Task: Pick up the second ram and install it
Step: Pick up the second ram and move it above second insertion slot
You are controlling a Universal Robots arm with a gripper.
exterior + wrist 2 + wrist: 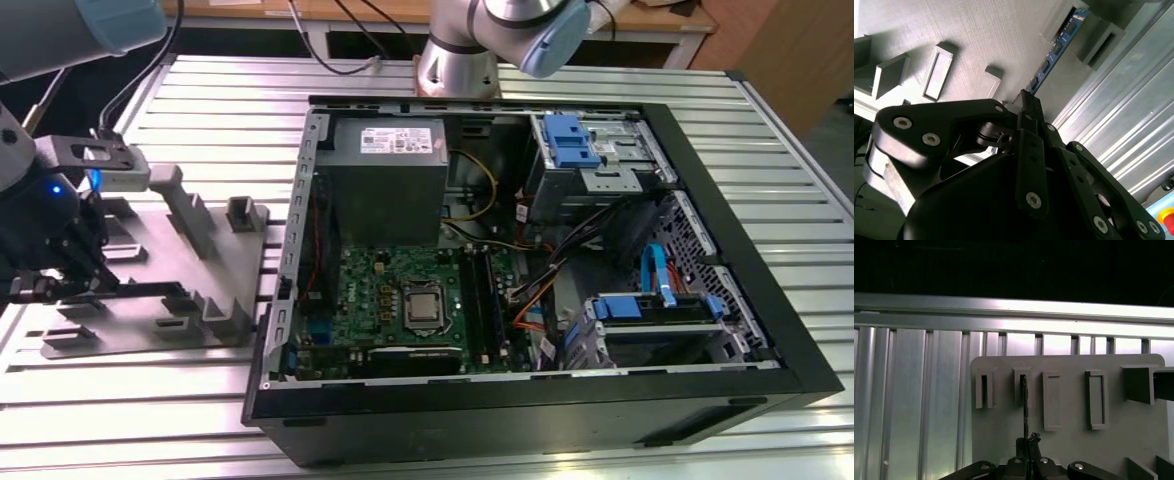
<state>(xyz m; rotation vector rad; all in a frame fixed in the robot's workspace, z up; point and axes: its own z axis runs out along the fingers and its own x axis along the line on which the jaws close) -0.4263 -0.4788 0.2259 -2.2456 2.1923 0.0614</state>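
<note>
Mid pick-up: clamps gripper (1027,441) on second ram (1024,410) standing in slot (1018,387) near holder plate's (1074,440) corner; likely calls for straight lift.

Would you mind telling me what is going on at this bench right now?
The robot arm's claw is closed near the middle of the second ram, a thin memory board standing on edge in the grey holder beside the open computer case. The board sits in one of the holder's slots, so it has not been lifted out. It is not yet installed on the motherboard.
</note>
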